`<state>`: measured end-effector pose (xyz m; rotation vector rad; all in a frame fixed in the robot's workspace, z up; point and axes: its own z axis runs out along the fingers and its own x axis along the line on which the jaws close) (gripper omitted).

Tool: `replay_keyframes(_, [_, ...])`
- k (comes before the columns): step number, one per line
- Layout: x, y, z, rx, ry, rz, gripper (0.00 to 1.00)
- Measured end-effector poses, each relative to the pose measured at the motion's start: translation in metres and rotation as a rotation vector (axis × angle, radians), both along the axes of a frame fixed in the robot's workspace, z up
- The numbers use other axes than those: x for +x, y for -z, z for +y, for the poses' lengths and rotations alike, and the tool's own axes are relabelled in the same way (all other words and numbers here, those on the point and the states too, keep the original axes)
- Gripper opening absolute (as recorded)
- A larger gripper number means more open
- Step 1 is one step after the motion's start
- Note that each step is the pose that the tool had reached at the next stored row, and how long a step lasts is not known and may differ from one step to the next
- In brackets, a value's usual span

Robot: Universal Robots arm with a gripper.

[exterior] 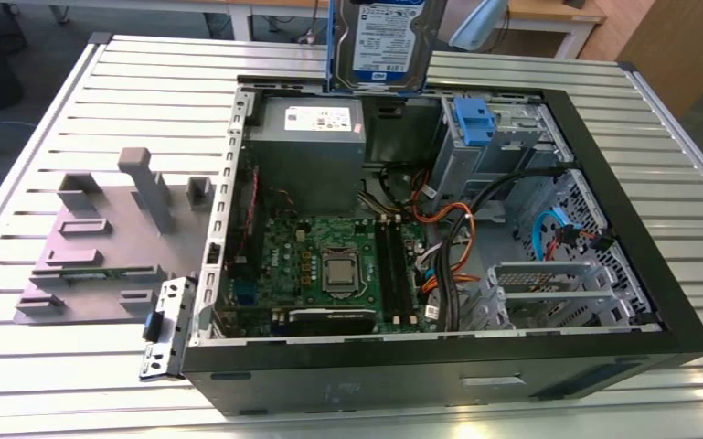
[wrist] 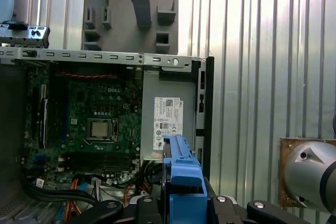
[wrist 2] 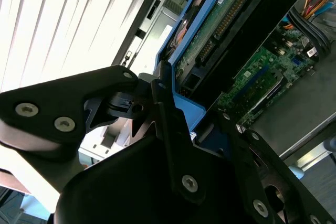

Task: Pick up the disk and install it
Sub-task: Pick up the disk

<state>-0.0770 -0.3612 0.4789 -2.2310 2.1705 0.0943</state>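
The disk [exterior: 388, 44], a silver drive with a white-and-blue label in a blue carrier frame, hangs upright above the far rim of the open computer case [exterior: 449, 361]. In the second wrist view its green underside [wrist 2: 220, 24] and blue frame show close up, with my gripper [wrist 2: 157, 95] shut on the frame's end. In the first wrist view the blue carrier [wrist: 181, 174] sticks out from between the black gripper [wrist: 181, 205] links, over the grey power-supply box [wrist: 167, 121]. The drive bay [exterior: 497, 137] with a blue clip [exterior: 473, 122] stands at the case's far right corner.
Inside the case lie the power supply [exterior: 312, 137], the motherboard [exterior: 326, 265], orange and black cables [exterior: 449, 238] and a metal cage [exterior: 552, 293]. A grey fixture [exterior: 107, 247] with upright blocks sits on the slatted metal table [exterior: 143, 82] at the exterior view's left.
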Motion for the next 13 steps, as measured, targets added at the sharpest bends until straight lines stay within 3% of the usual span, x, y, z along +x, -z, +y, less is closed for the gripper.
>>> replay_keyframes(13, [0.0030, 0.0000, 0.0000, 0.0000, 0.000, 0.0000, 0.37])
